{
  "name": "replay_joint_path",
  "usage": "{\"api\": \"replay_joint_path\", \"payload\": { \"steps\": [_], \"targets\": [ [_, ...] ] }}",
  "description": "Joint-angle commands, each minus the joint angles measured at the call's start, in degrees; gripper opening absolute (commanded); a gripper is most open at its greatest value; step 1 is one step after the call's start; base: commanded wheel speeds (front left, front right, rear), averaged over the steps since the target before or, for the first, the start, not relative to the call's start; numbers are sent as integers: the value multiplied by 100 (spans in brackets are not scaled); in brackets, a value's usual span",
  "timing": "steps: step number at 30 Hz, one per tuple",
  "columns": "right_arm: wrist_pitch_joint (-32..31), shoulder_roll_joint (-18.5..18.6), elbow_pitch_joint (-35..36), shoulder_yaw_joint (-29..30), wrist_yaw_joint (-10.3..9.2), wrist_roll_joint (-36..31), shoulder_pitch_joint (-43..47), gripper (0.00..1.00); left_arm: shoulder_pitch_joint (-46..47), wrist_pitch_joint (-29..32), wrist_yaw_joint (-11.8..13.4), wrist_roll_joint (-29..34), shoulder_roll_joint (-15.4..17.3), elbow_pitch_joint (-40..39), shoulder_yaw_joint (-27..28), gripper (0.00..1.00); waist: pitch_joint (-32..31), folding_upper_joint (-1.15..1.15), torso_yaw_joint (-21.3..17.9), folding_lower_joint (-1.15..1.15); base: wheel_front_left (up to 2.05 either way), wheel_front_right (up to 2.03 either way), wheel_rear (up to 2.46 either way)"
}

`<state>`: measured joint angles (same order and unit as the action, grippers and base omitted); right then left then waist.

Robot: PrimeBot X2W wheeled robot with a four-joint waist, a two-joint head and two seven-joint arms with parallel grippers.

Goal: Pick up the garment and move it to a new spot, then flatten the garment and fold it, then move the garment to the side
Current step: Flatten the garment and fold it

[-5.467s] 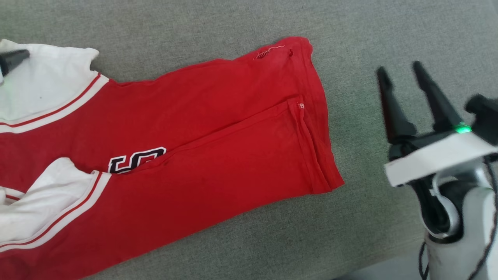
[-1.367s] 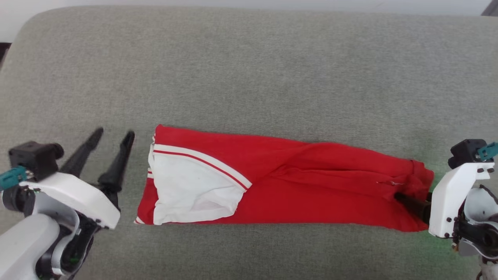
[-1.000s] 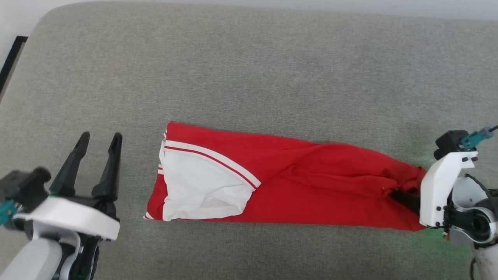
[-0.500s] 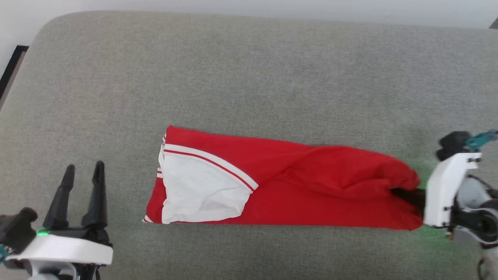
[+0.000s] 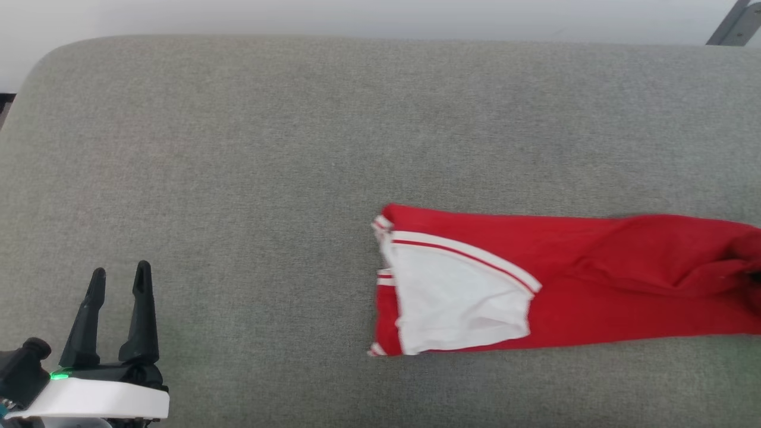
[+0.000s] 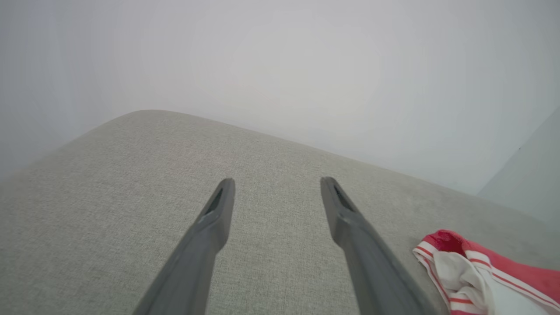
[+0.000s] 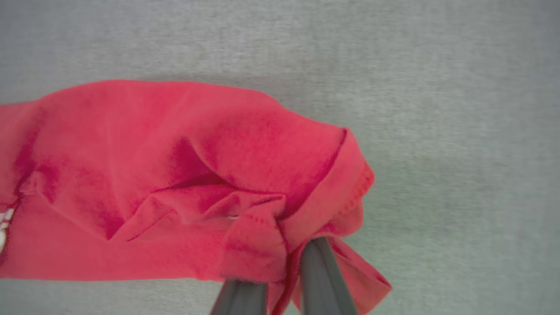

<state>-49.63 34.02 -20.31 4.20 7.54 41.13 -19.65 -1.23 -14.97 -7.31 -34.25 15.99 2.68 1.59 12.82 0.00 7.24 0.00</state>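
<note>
Right end effector (image 7: pixel 280 267) pinches right end of garment (image 7: pixel 153 144); shallow grip may slip under drag, spoiling fold. Left end effector (image 5: pixel 119 274) wide, empty.

Left hand (image 5: pixel 119 273) fingers spread, right hand (image 7: pixel 282 284) pinched on the garment (image 7: pixel 175 131)

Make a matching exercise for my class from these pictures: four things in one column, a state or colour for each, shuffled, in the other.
1 left hand
2 right hand
3 sleeve
4 cushion

A grey
B shut on the garment
C open, holding nothing
D white with striped trim

Pairs: 1-C; 2-B; 3-D; 4-A
</note>
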Motion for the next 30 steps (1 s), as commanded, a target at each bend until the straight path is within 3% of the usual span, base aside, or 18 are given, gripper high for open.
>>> {"api": "replay_joint_path", "payload": {
  "steps": [1,7,18,20,25,30],
  "targets": [
    [5,69,-96,82,-10,-132,-57,0,-71,-25,-18,25,-8,-24,23,100,-21,0,-37,0,0,0,0],
    [-192,0,67,170,-7,-112,-60,0,-170,-24,-19,-30,-52,-43,30,100,-103,0,-104,0,0,0,0],
    [-597,-478,2054,-446,-7,344,608,0,-276,-24,-20,-56,-37,-15,-57,100,-283,0,4,0,0,0,0],
    [-667,-751,2421,-779,-7,250,591,0,-223,-24,-20,-108,-20,0,-144,100,-289,0,113,0,0,0,0],
    [-715,-1148,2553,-1345,-7,43,312,0,-91,-24,-20,-170,-6,35,-316,100,-270,0,363,0,0,0,0],
    [-571,-1492,2195,-1851,-7,-113,-76,0,29,-25,-20,-224,-14,103,-443,100,-225,0,621,0,0,0,0]
  ]
}}
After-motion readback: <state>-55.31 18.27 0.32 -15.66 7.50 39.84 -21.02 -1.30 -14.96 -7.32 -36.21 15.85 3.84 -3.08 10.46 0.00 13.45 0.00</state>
